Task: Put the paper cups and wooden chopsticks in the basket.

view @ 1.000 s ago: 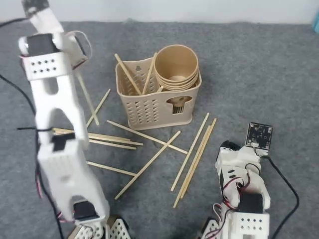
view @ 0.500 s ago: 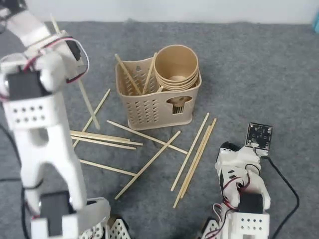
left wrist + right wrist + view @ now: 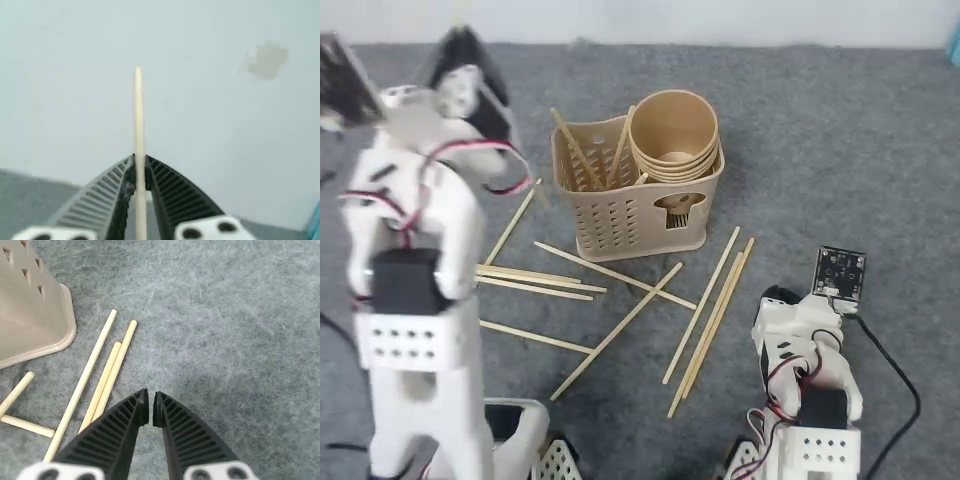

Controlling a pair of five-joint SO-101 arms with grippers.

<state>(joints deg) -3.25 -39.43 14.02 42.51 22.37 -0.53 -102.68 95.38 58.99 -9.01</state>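
Upper left in the high view, the left gripper [image 3: 468, 60], clamped on a pale wooden chopstick [image 3: 138, 115], had swung upward, ready for the beige slotted plastic basket [image 3: 620, 215] at centre; lower right, the right gripper [image 3: 150, 401] sat closed, empty.

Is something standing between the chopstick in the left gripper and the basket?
Nothing visible does. The left gripper holds the chopstick raised, to one side of the basket; only carpet lies between. Inside, stacked paper cups fill one side.

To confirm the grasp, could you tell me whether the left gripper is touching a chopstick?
Touching: in the left wrist view, the left gripper clamps the chopstick from both sides.
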